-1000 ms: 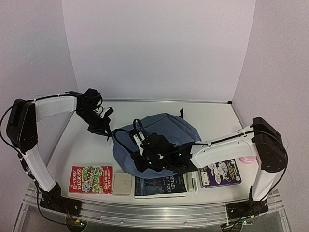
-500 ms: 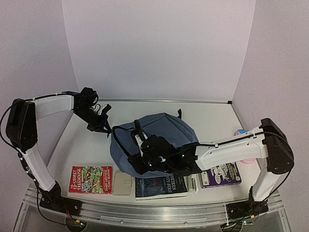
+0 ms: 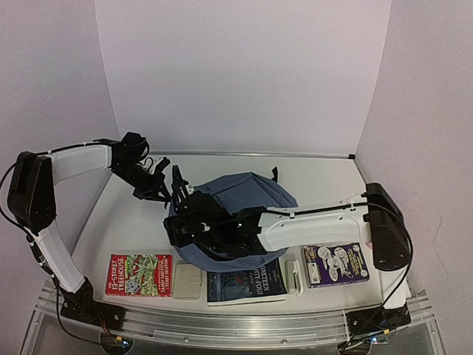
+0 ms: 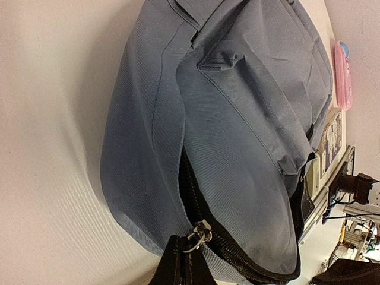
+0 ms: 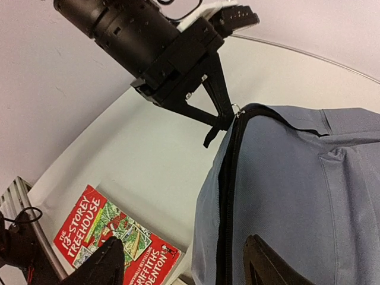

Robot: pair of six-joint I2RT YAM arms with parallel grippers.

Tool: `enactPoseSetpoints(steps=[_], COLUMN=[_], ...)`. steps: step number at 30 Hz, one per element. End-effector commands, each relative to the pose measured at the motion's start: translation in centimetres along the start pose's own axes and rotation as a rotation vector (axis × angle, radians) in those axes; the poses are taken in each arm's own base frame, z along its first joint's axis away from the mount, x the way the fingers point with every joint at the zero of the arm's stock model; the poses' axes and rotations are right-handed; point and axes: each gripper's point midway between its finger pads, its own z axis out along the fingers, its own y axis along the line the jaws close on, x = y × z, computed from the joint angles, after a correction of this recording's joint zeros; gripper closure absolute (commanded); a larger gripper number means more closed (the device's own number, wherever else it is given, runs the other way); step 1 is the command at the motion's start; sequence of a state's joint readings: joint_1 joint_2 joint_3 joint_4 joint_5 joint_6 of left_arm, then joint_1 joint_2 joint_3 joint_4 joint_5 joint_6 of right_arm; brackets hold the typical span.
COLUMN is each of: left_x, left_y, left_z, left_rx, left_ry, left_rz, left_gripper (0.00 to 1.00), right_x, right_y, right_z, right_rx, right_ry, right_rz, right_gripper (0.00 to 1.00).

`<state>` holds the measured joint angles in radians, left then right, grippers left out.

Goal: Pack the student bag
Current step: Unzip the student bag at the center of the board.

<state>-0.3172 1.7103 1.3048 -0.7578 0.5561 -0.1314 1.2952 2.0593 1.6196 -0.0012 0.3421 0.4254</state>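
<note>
Student bag (image 3: 259, 194): lies mid-surface (image 3: 325, 177), its zipper gaping on the 9 o'clock side.
Left claw (image 3: 159, 191): pressed together, pinching the zipper pull (image 4: 180, 262) at the bag's 10 o'clock edge.
Right claw (image 5: 181, 239): spread, above the bag's 9 o'clock edge, holding nothing.

This looks like a robot lab's test booth. Plain pale panels (image 3: 244, 74) wall in a white table (image 3: 325, 174) on three sides. A left arm (image 3: 74, 164) and a right arm (image 3: 318, 222) are bolted to an aluminium rail (image 3: 236, 322) along the bottom of the frame, with loose wires (image 3: 103, 330) trailing there. A bag (image 3: 255, 194) and books (image 3: 138, 275) lie on the table.
</note>
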Motion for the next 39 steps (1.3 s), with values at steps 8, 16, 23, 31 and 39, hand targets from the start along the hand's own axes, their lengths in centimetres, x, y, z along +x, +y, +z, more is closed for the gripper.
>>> enactPoseSetpoints(steps=[8,16,23,31,39], left_x=[-2.0,-2.5,-3.3,-3.8,-3.3], left_y=[-1.5,0.8,3.9,5.7,5.2], left_z=[-2.1,-1.9,-3.1,-4.5,-3.3], left_rx=[0.011,-0.102,-0.175,-0.16,-0.097], left_ry=[-0.085,-0.105,-0.144,-0.167,-0.115], left_rz=[0.056,0.037,-0.041,-0.1,-0.101], left_gripper=[1.0,1.0,1.0,1.0,1.0], right_x=[1.3,1.2,-0.2,-0.3,0.3], right_y=[-2.2,-1.4,1.2,1.7,4.0], right_z=[4.3,6.1,4.2,-0.9,-5.5], right_rx=[0.159,0.141,0.031,-0.03,-0.174], right_ry=[0.025,0.026,0.017,0.03,0.052], right_rz=[-0.109,-0.2,-0.325,-0.389,-0.35], right_gripper=[0.33,0.91,1.0,1.0,1.0])
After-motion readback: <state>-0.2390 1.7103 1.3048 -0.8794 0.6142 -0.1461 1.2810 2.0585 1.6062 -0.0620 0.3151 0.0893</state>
